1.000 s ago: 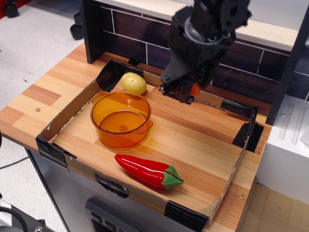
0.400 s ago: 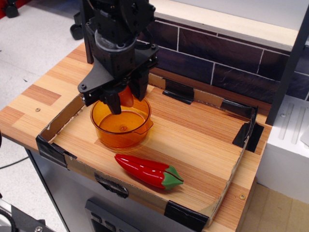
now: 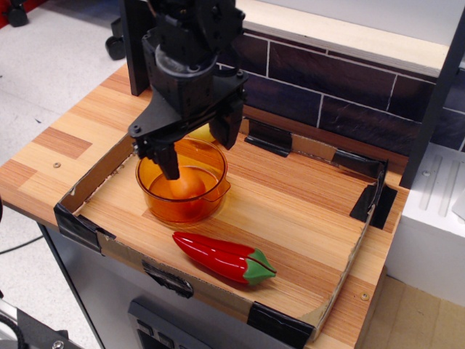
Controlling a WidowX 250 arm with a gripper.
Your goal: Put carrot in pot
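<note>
The orange carrot [image 3: 186, 188] lies inside the translucent amber pot [image 3: 155, 203], on its bottom, seen through the pot's wall. The pot stands at the left of the cardboard-edged wooden tray [image 3: 305, 211]. My black gripper [image 3: 197, 149] hangs just above the pot's rim with its fingers spread; one finger [image 3: 169, 161] points down over the pot's left side. The gripper is open and holds nothing.
A glossy red chili pepper [image 3: 221, 257] with a green stem lies near the tray's front edge. A pale yellow potato [image 3: 206, 134] is mostly hidden behind the gripper. A dark brick wall [image 3: 349, 94] rises at the back. A white box [image 3: 436, 218] stands at the right.
The gripper carried the carrot from the back of the tray to over the pot, then opened. The carrot dropped into the pot, and the gripper stayed at about the same height.
</note>
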